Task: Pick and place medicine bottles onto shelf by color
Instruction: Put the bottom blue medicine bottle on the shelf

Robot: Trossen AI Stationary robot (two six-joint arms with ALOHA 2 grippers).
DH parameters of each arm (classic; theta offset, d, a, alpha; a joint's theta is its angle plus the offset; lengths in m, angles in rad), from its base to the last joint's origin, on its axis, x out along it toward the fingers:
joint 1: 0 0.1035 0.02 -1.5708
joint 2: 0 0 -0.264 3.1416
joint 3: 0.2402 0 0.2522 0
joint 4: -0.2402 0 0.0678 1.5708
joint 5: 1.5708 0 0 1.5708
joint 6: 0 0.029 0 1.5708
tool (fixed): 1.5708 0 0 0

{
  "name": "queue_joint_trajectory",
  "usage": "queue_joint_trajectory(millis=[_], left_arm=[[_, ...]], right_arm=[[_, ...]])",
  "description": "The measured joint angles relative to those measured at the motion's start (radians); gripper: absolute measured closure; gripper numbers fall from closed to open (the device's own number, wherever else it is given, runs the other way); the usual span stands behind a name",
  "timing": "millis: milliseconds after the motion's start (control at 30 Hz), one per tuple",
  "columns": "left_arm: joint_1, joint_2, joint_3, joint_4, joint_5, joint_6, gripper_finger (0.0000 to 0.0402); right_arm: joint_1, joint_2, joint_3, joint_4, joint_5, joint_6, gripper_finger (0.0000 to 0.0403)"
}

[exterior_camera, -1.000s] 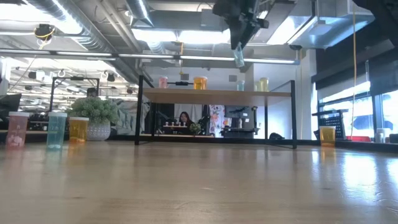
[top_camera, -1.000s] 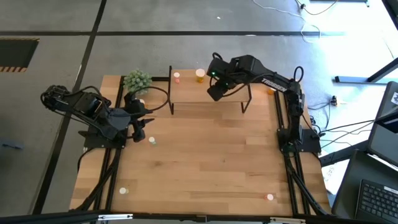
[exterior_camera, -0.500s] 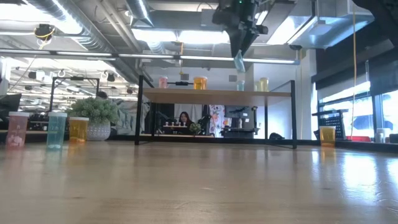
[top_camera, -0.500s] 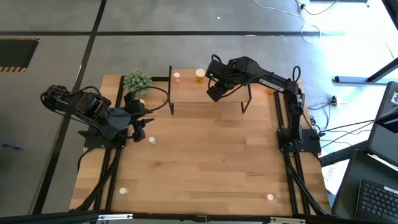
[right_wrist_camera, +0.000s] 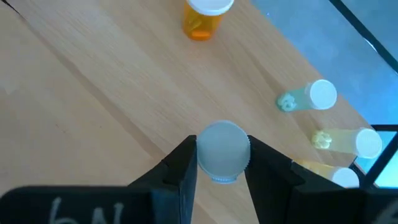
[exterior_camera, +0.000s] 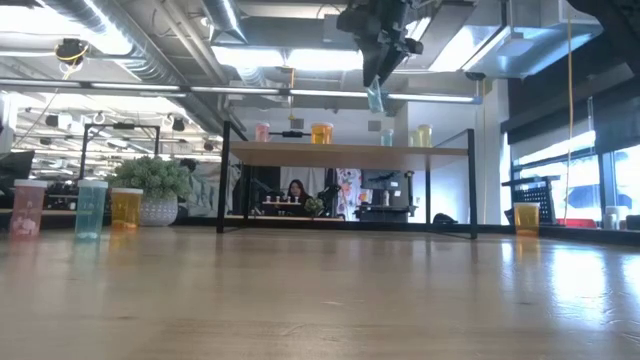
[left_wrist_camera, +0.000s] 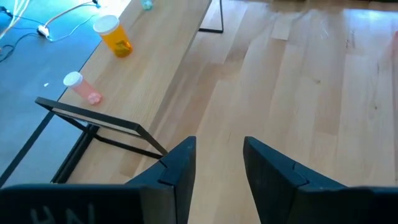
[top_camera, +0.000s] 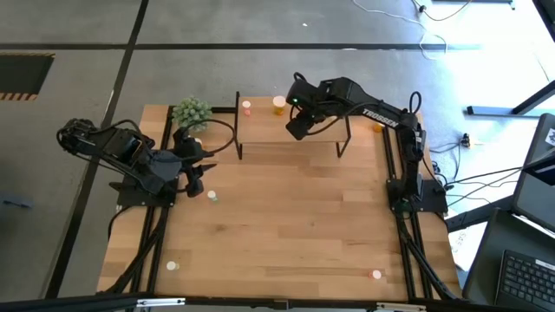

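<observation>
**Right arm holds a pale green bottle above the shelf**

Right gripper (right_wrist_camera: pixel 221 163) is over the shelf (top_camera: pixel 260 123), jaws closed on a pale green bottle (exterior_camera: pixel 376 97) by its upper part, near the pale cap (right_wrist_camera: pixel 222 149). In the low view the bottle hangs clear above the shelf board, not touching it.

On the shelf: a pink bottle (top_camera: pixel 247 107) near the left end and an orange bottle (top_camera: pixel 278 104) further in. The right wrist view also shows a pale green bottle (right_wrist_camera: pixel 308 98) and a yellow bottle (right_wrist_camera: pixel 348 141) close together on the board.

Left gripper (left_wrist_camera: pixel 216 167) is near the table's left edge, high over the table (top_camera: pixel 295 217), beside the potted plant (top_camera: pixel 191 113). Jaws stand apart with nothing between them.

Loose on the table: three bottles (exterior_camera: pixel 78 207) in a row at left in the low view, pink, green and orange.
</observation>
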Motion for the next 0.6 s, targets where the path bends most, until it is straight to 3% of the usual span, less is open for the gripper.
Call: queue_joint_trajectory(millis=[600], left_arm=[[0.0,0.0,0.0,0.0,0.001,-0.006,0.0273]], right_arm=[[-0.022,0.004,-0.007,0.002,0.051,0.007,0.0284]])
